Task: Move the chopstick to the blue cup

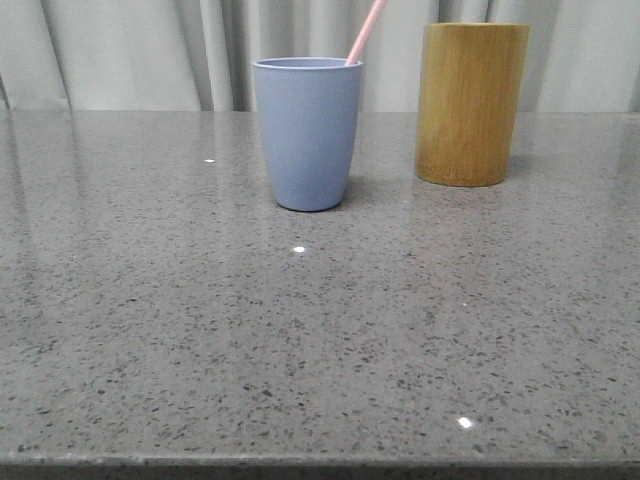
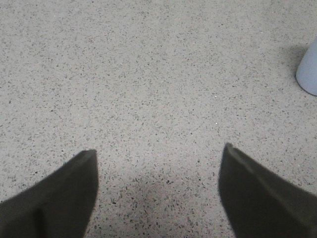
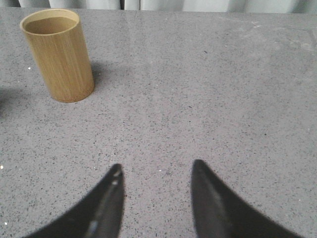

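The blue cup stands upright near the back middle of the table. A pale pink chopstick leans out of its rim toward the upper right; only its upper part shows. The cup's base edge shows in the left wrist view. My left gripper is open and empty above bare tabletop. My right gripper is open and empty above bare tabletop, apart from the bamboo holder. Neither gripper shows in the front view.
A taller yellow-brown bamboo holder stands right of the blue cup; in the right wrist view its inside looks empty. The grey speckled table ends at a front edge. Pale curtains hang behind.
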Motion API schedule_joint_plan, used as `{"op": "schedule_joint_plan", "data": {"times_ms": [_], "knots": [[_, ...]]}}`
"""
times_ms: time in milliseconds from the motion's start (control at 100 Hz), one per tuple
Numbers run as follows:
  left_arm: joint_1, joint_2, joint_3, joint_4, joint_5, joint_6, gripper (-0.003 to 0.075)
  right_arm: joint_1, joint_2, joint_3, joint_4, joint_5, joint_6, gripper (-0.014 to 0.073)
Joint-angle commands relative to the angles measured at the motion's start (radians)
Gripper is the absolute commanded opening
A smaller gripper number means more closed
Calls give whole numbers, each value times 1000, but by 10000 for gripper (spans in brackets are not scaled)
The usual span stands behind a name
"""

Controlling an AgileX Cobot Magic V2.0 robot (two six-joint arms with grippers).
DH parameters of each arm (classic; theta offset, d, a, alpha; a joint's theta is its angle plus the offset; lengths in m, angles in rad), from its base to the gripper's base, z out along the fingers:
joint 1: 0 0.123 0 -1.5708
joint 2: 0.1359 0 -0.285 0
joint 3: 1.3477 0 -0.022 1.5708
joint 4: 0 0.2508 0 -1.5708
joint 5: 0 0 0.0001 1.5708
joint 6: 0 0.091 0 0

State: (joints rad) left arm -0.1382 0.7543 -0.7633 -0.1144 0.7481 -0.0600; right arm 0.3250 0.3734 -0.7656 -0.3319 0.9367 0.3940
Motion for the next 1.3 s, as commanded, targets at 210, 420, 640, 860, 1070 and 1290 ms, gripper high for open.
{"op": "schedule_joint_plan", "data": {"times_ms": [210,420,640,860,1070,1290], "knots": [[5,0,-25,-10,-67,-9,-16,-9,9,-22,-40,-61,3,-121],[5,0,-25,-10,-67,-9,-19,-9,9,-22,-39,-61,3,-122],[5,0,-25,-10,-67,-9,-19,-9,9,-22,-39,-61,3,-122],[5,0,-25,-10,-67,-9,-19,-9,9,-22,-39,-61,3,-122],[5,-5,-17,-6,-76,-9,-19,-9,9,-22,-39,-61,3,-122],[5,-143,182,68,-474,-9,-19,-9,9,-22,-39,-61,3,-122]]}}
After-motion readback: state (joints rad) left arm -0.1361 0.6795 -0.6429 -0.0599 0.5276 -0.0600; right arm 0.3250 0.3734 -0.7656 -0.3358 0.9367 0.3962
